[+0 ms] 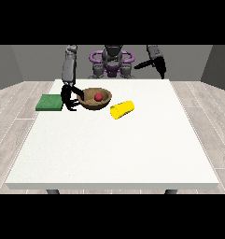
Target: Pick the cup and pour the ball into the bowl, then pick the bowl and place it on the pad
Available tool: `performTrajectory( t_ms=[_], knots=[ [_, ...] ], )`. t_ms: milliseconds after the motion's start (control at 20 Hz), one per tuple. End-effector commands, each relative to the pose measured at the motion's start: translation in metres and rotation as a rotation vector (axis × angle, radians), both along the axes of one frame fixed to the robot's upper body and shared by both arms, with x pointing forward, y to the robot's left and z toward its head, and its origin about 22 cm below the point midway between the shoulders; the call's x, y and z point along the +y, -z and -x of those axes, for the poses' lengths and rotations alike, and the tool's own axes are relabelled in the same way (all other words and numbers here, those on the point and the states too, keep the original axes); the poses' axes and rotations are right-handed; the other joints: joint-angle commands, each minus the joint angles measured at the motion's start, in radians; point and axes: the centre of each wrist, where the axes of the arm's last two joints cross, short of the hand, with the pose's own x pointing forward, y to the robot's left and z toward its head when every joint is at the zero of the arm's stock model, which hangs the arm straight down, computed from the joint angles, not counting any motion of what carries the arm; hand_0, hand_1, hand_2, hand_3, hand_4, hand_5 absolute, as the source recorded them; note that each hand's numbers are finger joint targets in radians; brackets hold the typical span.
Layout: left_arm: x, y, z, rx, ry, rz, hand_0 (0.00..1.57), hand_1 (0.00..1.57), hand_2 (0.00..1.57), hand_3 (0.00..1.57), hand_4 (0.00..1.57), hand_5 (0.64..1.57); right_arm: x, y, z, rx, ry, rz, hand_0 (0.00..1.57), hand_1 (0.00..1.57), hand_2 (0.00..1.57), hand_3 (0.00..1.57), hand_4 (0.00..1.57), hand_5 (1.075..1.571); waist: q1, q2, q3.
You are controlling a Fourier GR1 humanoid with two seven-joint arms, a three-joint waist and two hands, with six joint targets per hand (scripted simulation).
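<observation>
Yellow cup [122,109] lies on its side on the white table [114,149], just beside the brown bowl [92,103]. Red ball [98,97] sits in the bowl. Hand at the view's left [68,98] grips the bowl's rim; green pad [49,102] beside it. Hand at the view's right [160,65] is raised, its fingers unreadable.

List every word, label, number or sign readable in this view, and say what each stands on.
None: no text, number or sign shows anywhere.
The yellow cup, brown bowl, red ball, green pad and white table are all plain.
</observation>
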Motion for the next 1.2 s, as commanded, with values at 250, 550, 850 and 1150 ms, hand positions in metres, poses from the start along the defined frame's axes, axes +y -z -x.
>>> performTrajectory(
  t_ms=[250,550,850,1150],
  knots=[
    [0.047,0.028,0.005,0.088,-0.075,0.031,0.00,0.00,0.00,0.00,0.00,1.571,0.004,-0.024,-0.016,0.156,-0.031,0.020,1.57,1.57,1.57,1.57,1.05,1.553,-0.072,-0.083,0.0117],
    [0.064,0.065,0.023,0.124,-0.130,0.016,0.00,0.00,0.00,0.00,0.00,1.570,-0.055,-0.065,-0.017,0.182,-0.036,0.012,1.57,1.57,1.57,1.57,1.06,1.562,-0.107,-0.118,0.0116],
    [0.055,0.072,0.015,0.081,-0.175,0.031,0.00,0.00,0.00,0.00,0.00,1.567,-0.049,-0.061,-0.013,0.123,-0.057,-0.006,1.57,1.57,1.57,1.57,1.06,1.559,-0.172,-0.074,0.0114],
    [0.029,0.051,0.008,-0.043,-0.121,0.004,0.00,0.00,0.00,0.00,0.00,1.565,-0.118,-0.095,0.001,-0.007,0.020,-0.081,1.57,1.57,1.57,1.57,1.07,1.563,-0.128,0.059,0.0125]
  ],
)
